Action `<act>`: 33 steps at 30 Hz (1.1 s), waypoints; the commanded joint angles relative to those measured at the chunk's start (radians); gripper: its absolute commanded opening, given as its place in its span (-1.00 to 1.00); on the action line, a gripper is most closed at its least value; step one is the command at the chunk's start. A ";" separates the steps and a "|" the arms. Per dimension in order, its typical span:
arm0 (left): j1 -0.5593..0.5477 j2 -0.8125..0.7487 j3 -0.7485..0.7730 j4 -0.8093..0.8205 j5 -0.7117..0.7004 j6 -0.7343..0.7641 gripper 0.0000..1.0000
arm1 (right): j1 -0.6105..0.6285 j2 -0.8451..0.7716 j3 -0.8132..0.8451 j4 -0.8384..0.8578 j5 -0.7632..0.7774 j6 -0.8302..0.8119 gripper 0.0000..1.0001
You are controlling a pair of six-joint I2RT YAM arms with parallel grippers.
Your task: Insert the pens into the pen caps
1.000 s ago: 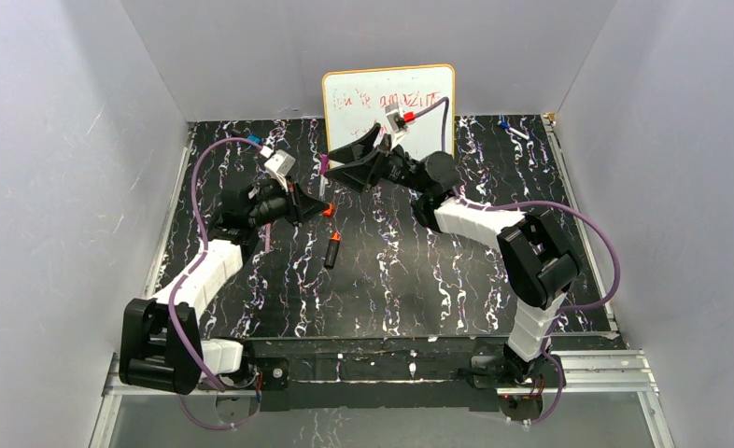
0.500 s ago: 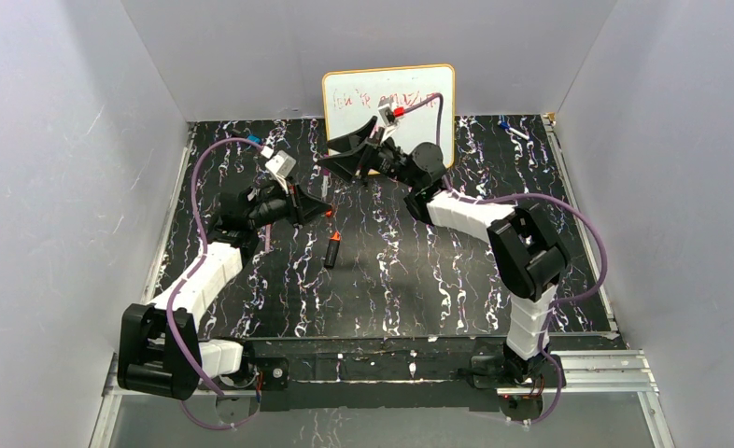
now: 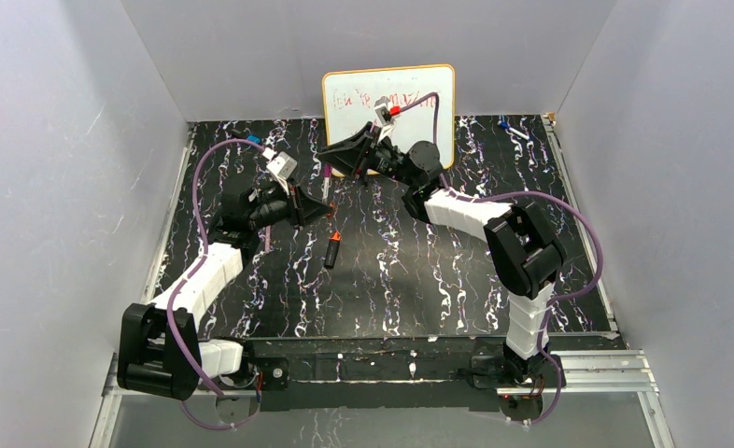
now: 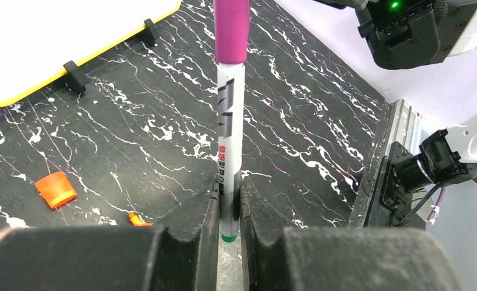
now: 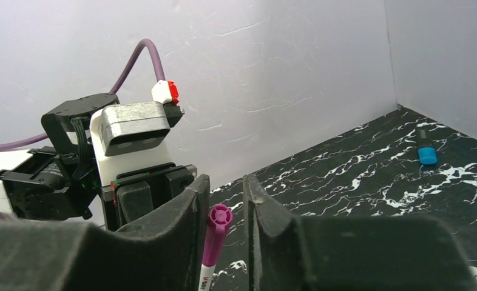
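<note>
My left gripper (image 4: 228,188) is shut on the lower barrel of a slim white pen (image 4: 229,139), which points away from it. A purple pen cap (image 4: 232,30) sits on the pen's far end. My right gripper (image 5: 226,182) straddles that purple cap (image 5: 213,239). Its jaws are narrow, with the cap against one finger and a gap at the other. From above, the right gripper (image 3: 331,154) meets the left gripper (image 3: 318,207) before the whiteboard. A black pen with an orange end (image 3: 331,250) lies on the table. An orange cap (image 4: 56,188) lies loose nearby.
A yellow-framed whiteboard (image 3: 388,93) stands at the back centre. Blue-tipped pens lie at the back right (image 3: 505,124) and back left (image 3: 252,140). A slim pale pink pen (image 3: 268,239) lies beside the left arm. Grey walls close in the black marbled table (image 3: 419,271).
The right gripper has moved left onto the capped end of the pen and its jaws have narrowed around the cap. The left gripper has kept its hold and barely moved.
</note>
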 commanded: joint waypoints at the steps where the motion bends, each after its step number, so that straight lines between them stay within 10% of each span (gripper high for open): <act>1: -0.003 -0.029 0.005 -0.007 0.018 0.017 -1.00 | -0.002 0.004 0.050 0.026 -0.018 -0.001 -0.43; 5: -0.003 -0.027 0.013 -0.011 0.008 0.020 -1.00 | -0.002 0.001 0.051 -0.007 -0.045 -0.013 -0.97; 33: -0.003 0.034 0.151 -0.054 -0.030 0.063 -1.00 | 0.052 -0.063 -0.100 -0.112 -0.202 -0.121 -0.97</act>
